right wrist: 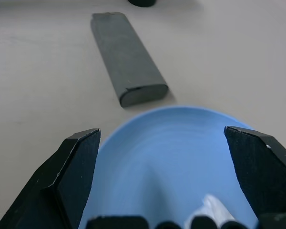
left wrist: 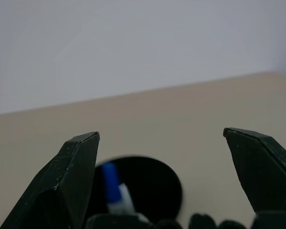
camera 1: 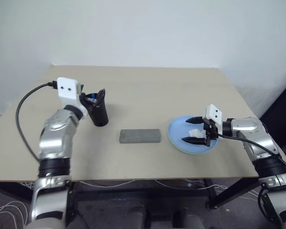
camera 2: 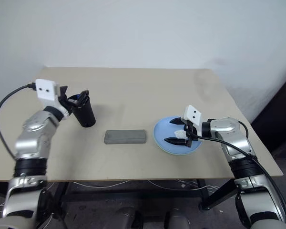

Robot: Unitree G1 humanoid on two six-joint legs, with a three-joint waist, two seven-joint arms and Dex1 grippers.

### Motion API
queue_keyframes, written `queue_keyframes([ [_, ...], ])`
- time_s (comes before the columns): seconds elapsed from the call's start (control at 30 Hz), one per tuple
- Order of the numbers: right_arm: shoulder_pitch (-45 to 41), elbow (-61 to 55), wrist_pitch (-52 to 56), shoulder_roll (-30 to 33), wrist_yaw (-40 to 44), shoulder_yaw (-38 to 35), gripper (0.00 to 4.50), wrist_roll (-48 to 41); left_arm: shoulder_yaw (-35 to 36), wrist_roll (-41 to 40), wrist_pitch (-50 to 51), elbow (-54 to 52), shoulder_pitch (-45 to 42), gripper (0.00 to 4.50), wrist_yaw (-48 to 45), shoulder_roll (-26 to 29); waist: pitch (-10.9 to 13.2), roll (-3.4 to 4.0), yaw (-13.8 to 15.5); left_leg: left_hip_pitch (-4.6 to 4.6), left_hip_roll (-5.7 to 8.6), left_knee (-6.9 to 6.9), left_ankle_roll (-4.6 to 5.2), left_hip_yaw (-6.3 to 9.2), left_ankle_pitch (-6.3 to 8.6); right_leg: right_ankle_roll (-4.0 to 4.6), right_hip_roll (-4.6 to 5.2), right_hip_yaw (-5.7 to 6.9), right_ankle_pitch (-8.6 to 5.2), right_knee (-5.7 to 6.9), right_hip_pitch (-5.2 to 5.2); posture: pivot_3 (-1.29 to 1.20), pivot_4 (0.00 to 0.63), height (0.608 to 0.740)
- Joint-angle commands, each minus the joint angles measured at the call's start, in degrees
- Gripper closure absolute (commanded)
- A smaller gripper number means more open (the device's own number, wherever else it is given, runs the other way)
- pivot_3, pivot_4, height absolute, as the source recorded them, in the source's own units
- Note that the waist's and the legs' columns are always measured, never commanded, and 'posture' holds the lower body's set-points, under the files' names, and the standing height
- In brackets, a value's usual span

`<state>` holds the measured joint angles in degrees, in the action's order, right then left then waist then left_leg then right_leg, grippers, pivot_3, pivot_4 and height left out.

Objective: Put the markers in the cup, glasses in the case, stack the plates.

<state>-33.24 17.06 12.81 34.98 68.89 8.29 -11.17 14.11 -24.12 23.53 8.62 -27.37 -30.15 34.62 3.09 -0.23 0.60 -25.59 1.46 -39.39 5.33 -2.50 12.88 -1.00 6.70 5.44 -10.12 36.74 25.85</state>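
Right now the left gripper [left wrist: 162, 143] hangs just beside and above the black cup [camera 1: 98, 113], its jaws spread wide and grasping nothing; a blue-capped marker [left wrist: 113, 186] stands inside the cup. One risk is that a finger clips the cup's rim as the arm moves, tipping the cup and spilling the marker onto the worktop [camera 1: 148, 86]. The right gripper [camera 1: 199, 129] hovers over the light blue plate [right wrist: 171, 157], jaws likewise released, with a crumpled white tissue [camera 1: 194, 132] lying on the plate between them. A pale green rim shows under the blue plate, so the plates look stacked; a careless grab could drag the top one askew. The grey case [camera 1: 140, 136] lies shut between cup and plates.
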Motion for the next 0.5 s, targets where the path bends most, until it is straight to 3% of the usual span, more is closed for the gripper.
queue_keyframes([
  [0.03,-1.27,0.46,-1.55,0.65,-0.17,-2.56,0.00,-1.13,4.50,-5.12,5.12,-4.78,1.48,0.07,-4.79,4.29,0.01,0.01,0.01,0.01,0.00,0.00,0.00,0.01,0.00,-0.09,0.00,0.01,-0.06,0.00,-0.01,0.00,0.000,0.701],
  [0.23,-1.32,1.08,-0.97,1.16,-0.45,-3.43,0.00,-1.26,13.03,-11.13,10.51,-9.78,11.82,0.07,-11.55,11.21,0.03,0.07,-0.40,0.06,-0.04,0.10,-0.01,-0.03,-0.01,-0.02,0.00,-0.02,-0.13,0.01,0.06,0.00,0.000,0.701],
  [0.5,-2.31,1.19,0.64,1.31,-0.10,-3.96,0.00,-1.50,14.66,-12.22,12.65,-15.22,17.97,0.07,-9.80,9.84,0.06,0.13,0.12,0.07,-0.03,0.20,-0.02,-0.10,-0.01,-0.01,0.04,-0.03,-0.14,0.01,0.07,0.00,0.000,0.701],
])
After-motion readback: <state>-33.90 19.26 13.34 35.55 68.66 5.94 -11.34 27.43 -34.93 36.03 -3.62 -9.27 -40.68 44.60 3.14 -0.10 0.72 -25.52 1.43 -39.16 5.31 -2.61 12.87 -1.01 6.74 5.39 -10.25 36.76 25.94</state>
